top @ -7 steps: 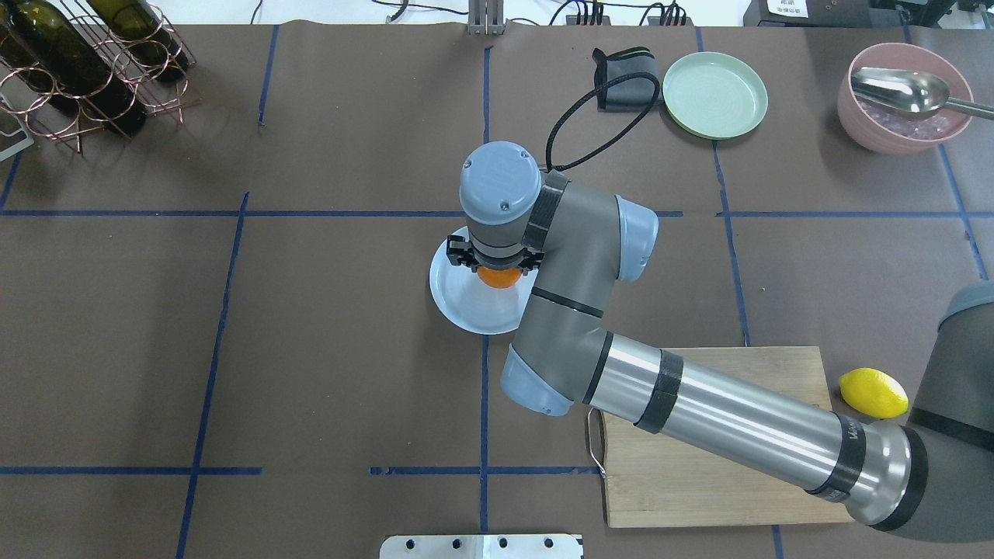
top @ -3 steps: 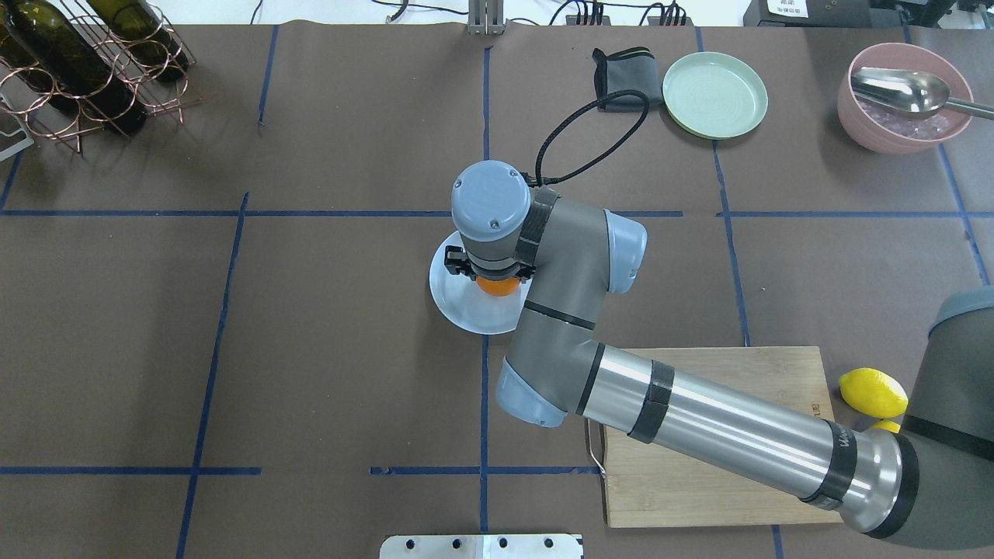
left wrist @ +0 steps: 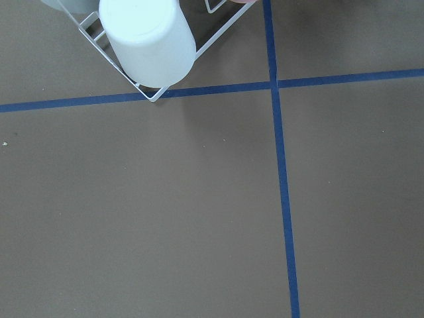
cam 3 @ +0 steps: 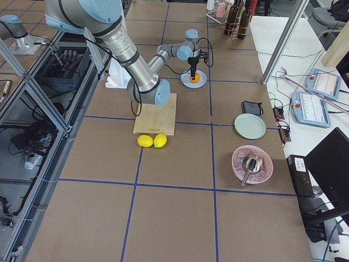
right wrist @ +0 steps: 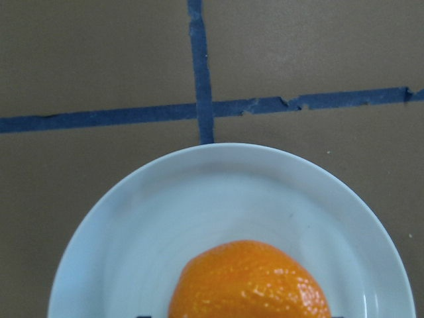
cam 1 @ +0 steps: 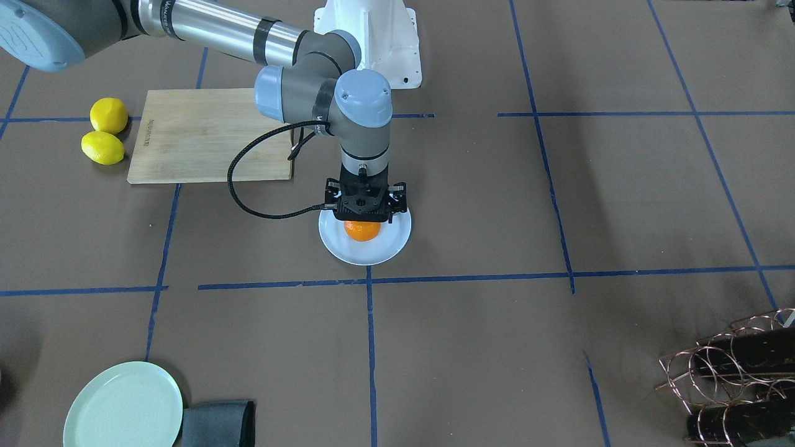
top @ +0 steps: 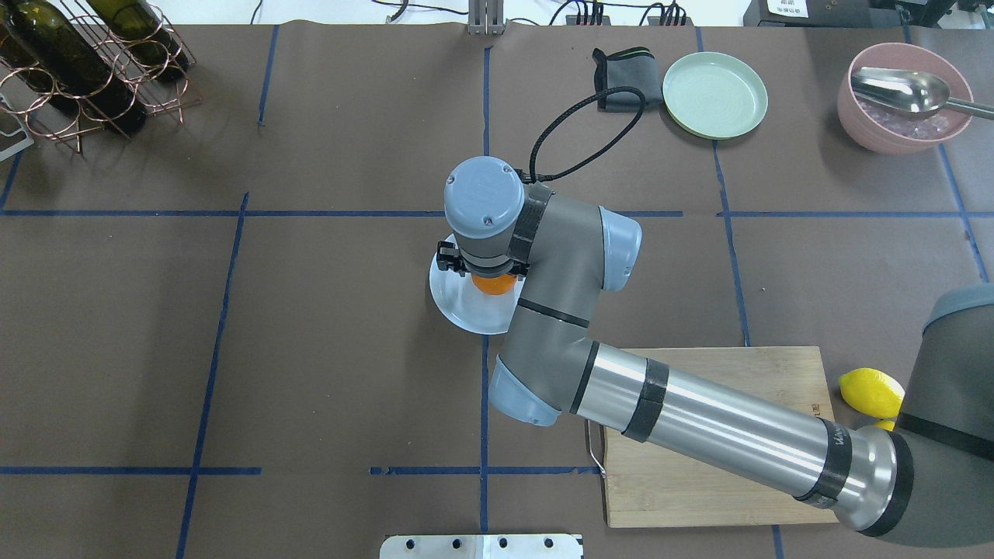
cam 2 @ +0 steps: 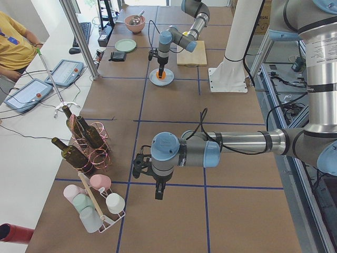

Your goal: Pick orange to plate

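Observation:
The orange (cam 1: 362, 230) sits on the middle of the pale bluish-white plate (cam 1: 391, 245), just under my right gripper (cam 1: 363, 218), which points straight down. The gripper's black body hides its fingers; their dark tips flank the orange at the bottom edge of the right wrist view, so it looks open around the fruit (right wrist: 248, 281). The plate fills the lower half of that view. My left gripper (cam 2: 159, 194) hangs over bare table far from the plate and shows only in the exterior left view. I cannot tell whether it is open or shut.
Two yellow lemons (cam 1: 109, 115) (cam 1: 102, 148) lie beside a wooden cutting board (cam 1: 205, 136). A mint-green plate (top: 714, 93), a grey cloth (top: 625, 78) and a pink bowl with a spoon (top: 905, 97) stand at the far right. A bottle rack (top: 85, 62) fills the far left corner.
My right arm has shifted a little to the left over the plate, opening its gripper around the orange. The plate has not moved.

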Motion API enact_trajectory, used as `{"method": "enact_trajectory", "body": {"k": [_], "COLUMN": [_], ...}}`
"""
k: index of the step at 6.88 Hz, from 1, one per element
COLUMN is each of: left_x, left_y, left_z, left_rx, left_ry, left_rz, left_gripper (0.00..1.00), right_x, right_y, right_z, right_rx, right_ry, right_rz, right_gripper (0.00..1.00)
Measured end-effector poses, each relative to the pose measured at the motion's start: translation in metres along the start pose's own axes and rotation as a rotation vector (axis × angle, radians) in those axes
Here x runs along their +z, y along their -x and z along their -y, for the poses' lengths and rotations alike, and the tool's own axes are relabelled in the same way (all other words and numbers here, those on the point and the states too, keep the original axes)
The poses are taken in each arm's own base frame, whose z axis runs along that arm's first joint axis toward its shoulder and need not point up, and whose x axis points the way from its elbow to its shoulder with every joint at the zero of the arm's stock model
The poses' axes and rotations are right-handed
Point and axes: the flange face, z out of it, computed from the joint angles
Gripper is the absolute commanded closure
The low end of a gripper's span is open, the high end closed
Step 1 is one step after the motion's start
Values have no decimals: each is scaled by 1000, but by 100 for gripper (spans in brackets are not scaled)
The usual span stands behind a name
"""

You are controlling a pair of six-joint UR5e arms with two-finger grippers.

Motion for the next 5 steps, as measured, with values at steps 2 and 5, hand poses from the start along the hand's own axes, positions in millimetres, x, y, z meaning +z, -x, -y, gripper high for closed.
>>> {"method": "enact_trajectory", "body": {"k": [2,5], "left_x": [0,1], "left_y": [0,0], "left_z": [0,0], "left_rx": [0,-6], "left_ry": [1,3], "left_rz": [0,-1], "left_gripper": [0,0], "right_x": [-31,-109], "right_y": [-30,-213], "right_z": [44,133], "right_rx": [-24,-200], "right_ry": [43,95], "right_rz": [24,18], "right_gripper": [0,0]}}
